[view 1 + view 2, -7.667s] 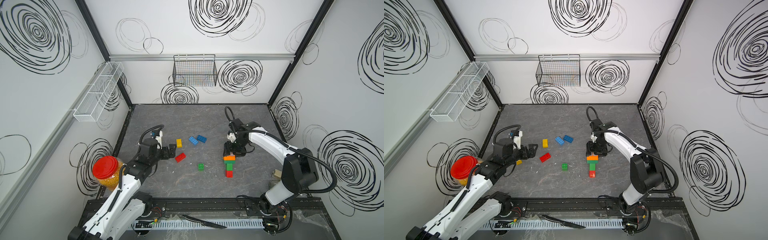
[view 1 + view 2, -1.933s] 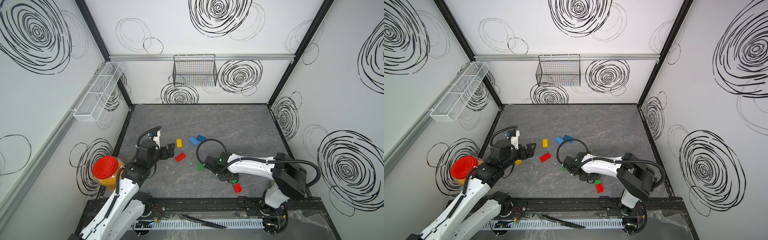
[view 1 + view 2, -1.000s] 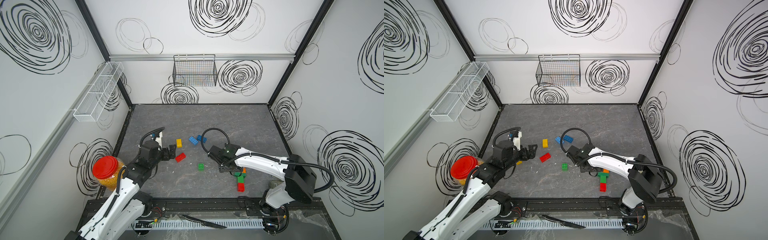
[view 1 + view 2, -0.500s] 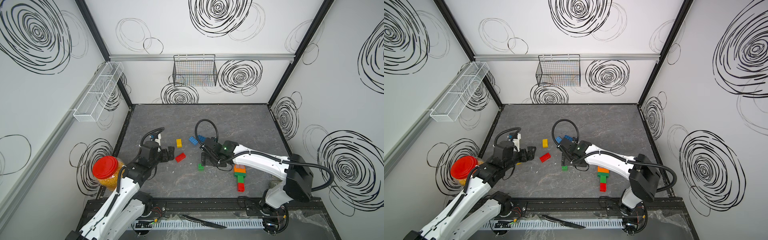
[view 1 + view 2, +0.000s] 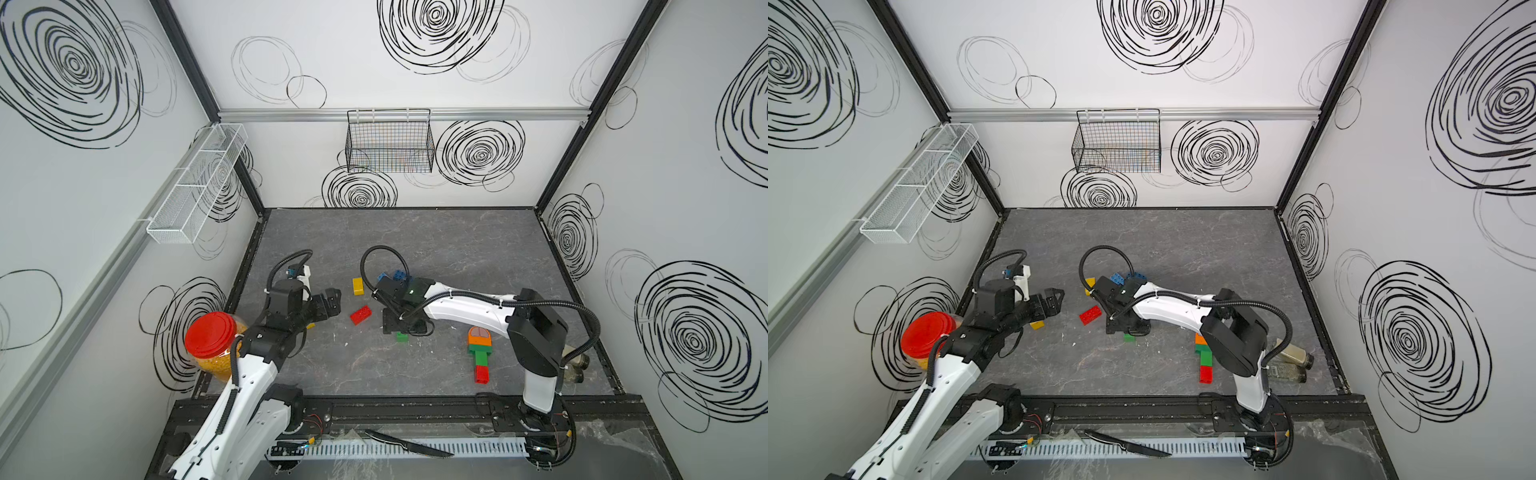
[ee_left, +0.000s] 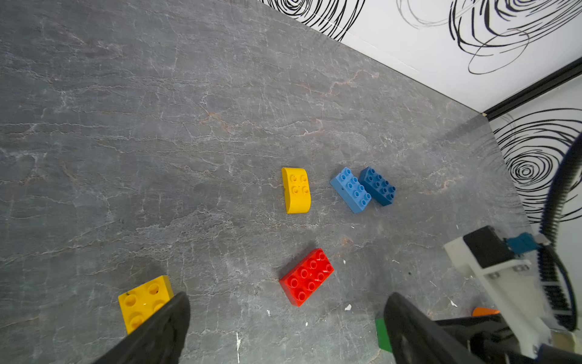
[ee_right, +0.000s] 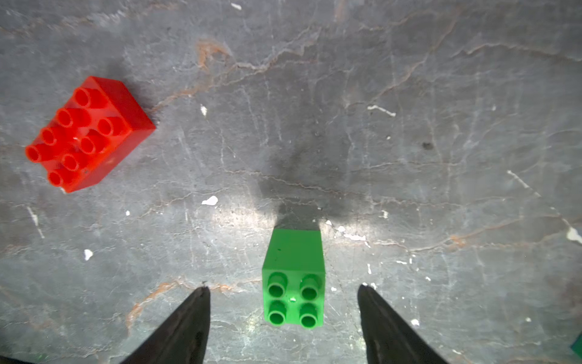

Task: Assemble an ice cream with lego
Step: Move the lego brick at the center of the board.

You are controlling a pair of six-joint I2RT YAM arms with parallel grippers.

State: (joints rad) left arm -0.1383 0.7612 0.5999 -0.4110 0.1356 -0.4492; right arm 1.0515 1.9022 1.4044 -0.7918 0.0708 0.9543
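Observation:
A small green square lego brick (image 7: 293,283) sits studs-up on the grey table (image 5: 457,249). My right gripper (image 7: 283,286) stands open over it, one finger on each side with gaps to the brick; both top views show it low over the brick (image 5: 401,337) (image 5: 1129,338). A stack of orange dome, orange, green and red pieces (image 5: 480,353) lies flat at the front right. My left gripper (image 6: 288,297) hangs open and empty near a red oblong brick (image 6: 307,277). A yellow rounded piece (image 6: 296,190), two blue bricks (image 6: 351,190) and a yellow square brick (image 6: 141,299) lie loose.
A red-lidded jar (image 5: 212,338) stands at the front left beside my left arm. Two bottles (image 5: 1289,361) lie by the right arm's base. A wire basket (image 5: 388,141) and a white mesh shelf (image 5: 195,183) hang on the walls. A knife (image 5: 409,446) lies on the front rail.
My right arm swung left, away from the lying stack, and came down over the green square brick with its jaws narrowing. The left arm has barely moved.

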